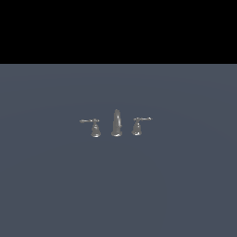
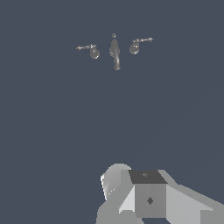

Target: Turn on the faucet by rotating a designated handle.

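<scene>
The pale grey blocky gripper (image 2: pixel 148 197) shows only in the wrist view, as a boxy body with a rounded part beside it. Its fingertips are out of frame, so whether they stand apart or together cannot be told. Nothing is seen held. The arm does not appear in the exterior view at all.

Outward from the gripper lies a broad stretch of bare, flat blue-grey floor (image 1: pixel 118 185). The gripper sits well apart from the work.

The small grey metallic three-piece faucet (image 1: pixel 116 124) stands on that floor near the centre of the exterior view. Its tall rounded tapering spout (image 1: pixel 116 122) is in the middle. The designated handle (image 1: pixel 94 127), a small grey metal bell base topped by a thin straight lever, stands on the exterior view's left, lever pointing to that left. The mirror twin handle (image 1: pixel 138 125) stands on the exterior view's right, lever pointing right. The three pieces are close together but not touching.

Judgement: task not started, approach pending.

Risks from here:
- Wrong handle chosen, since the twins look alike and differ only in lever direction.
- Lever is thin; a slightly offset closure could miss it or slip off during rotation.
- Spout stands just beside the handle; a wide approach could strike it.
- Long travel to the target lets small aiming errors grow.
</scene>
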Tool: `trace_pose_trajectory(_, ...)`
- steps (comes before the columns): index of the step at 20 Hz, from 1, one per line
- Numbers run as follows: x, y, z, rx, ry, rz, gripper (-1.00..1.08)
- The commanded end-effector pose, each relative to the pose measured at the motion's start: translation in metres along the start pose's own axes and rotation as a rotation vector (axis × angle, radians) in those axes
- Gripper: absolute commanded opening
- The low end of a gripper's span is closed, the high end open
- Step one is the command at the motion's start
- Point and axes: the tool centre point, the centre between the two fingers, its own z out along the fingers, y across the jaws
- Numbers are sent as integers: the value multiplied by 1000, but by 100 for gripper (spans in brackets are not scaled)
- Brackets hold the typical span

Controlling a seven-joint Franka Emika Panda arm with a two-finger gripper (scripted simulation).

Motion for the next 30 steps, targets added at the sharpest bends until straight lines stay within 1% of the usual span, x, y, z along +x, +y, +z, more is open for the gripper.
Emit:
trace_pose_trajectory(1,0,0,0,0,0,0,-100)
trace_pose_trajectory(8,2,-6,6,1,1,25,-100)
trace_pose_trajectory(14,9,-20,22,2,4,86,-100)
trace_pose_trajectory(21,24,-46,53,6,10,206,-100)
trace_pose_trajectory(30,55,-84,101,12,19,392,-100)
